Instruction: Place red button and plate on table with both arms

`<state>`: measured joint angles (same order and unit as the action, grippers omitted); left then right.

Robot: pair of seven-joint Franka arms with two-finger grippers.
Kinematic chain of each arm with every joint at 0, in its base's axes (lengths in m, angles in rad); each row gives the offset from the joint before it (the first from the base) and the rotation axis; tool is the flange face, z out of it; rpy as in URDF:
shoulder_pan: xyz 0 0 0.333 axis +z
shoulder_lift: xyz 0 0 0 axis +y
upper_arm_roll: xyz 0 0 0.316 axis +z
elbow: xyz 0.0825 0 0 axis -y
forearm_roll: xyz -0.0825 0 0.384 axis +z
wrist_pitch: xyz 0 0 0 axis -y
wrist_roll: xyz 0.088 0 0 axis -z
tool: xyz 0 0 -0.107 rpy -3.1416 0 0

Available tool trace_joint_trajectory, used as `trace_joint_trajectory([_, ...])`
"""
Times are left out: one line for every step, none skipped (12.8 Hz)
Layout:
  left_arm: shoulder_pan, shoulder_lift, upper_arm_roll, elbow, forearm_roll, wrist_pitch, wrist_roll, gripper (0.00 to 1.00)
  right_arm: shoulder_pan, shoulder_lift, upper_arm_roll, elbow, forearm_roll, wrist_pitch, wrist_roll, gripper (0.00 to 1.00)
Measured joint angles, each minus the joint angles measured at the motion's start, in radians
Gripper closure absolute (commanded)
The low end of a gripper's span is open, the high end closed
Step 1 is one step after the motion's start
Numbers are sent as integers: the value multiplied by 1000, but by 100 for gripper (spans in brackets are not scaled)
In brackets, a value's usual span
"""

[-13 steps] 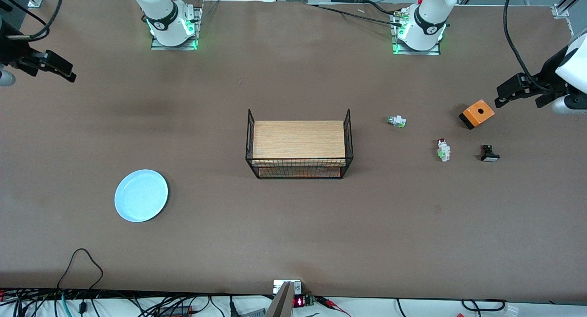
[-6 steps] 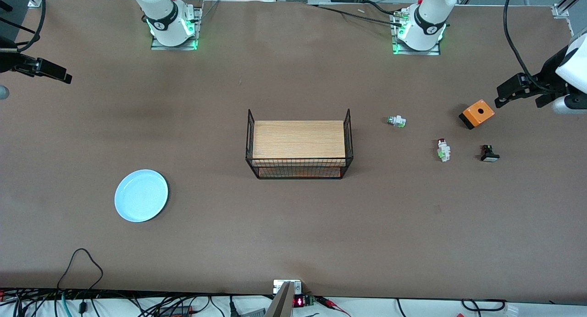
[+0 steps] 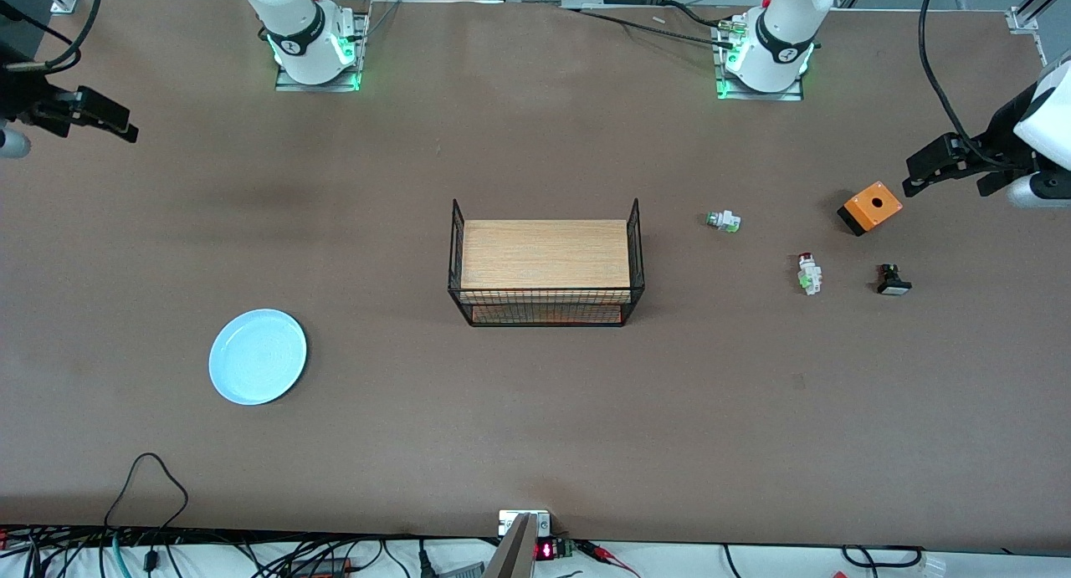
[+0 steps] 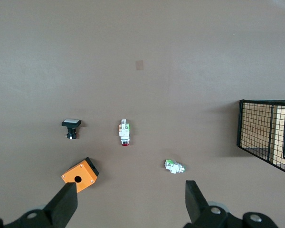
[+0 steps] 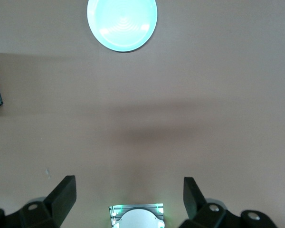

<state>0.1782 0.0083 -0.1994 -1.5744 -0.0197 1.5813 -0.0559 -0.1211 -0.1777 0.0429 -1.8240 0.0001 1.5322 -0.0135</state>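
Observation:
The light-blue plate (image 3: pixel 258 356) lies flat on the brown table (image 3: pixel 535 427) toward the right arm's end; it also shows in the right wrist view (image 5: pixel 122 23). The red button (image 3: pixel 808 273) lies on the table toward the left arm's end and shows in the left wrist view (image 4: pixel 124 133). My left gripper (image 3: pixel 919 175) (image 4: pixel 129 195) is open and empty, high over the table's edge beside the orange box. My right gripper (image 3: pixel 124 130) (image 5: pixel 127 188) is open and empty, high over the table's edge, far from the plate.
A wire-sided basket (image 3: pixel 545 263) with a wooden bottom stands mid-table. Near the red button lie a white-and-green part (image 3: pixel 723 221), an orange box (image 3: pixel 870 207) and a black button (image 3: pixel 893 280). Both arm bases stand along the table edge farthest from the front camera.
My right gripper has shifted slightly back and forth at its end of the table. The left arm and all objects have not moved.

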Motion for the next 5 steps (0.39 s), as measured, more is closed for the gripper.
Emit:
trace_joint_trajectory([0, 0, 0, 0, 0, 0, 0, 0, 5, -14, 2, -13, 0, 7, 0, 0])
trace_joint_trajectory([0, 0, 0, 0, 0, 0, 0, 0, 8, -17, 2, -14, 0, 12, 0, 0])
trace_joint_trajectory([0, 0, 0, 1, 0, 0, 0, 0, 8, -12, 2, -11, 0, 15, -1, 0])
trace_joint_trajectory([0, 0, 0, 1, 0, 0, 0, 0, 8, 2, 2, 2, 0, 7, -3, 0])
trace_joint_trajectory([0, 0, 0, 1, 0, 0, 0, 0, 7, 25, 2, 24, 0, -18, -3, 0])
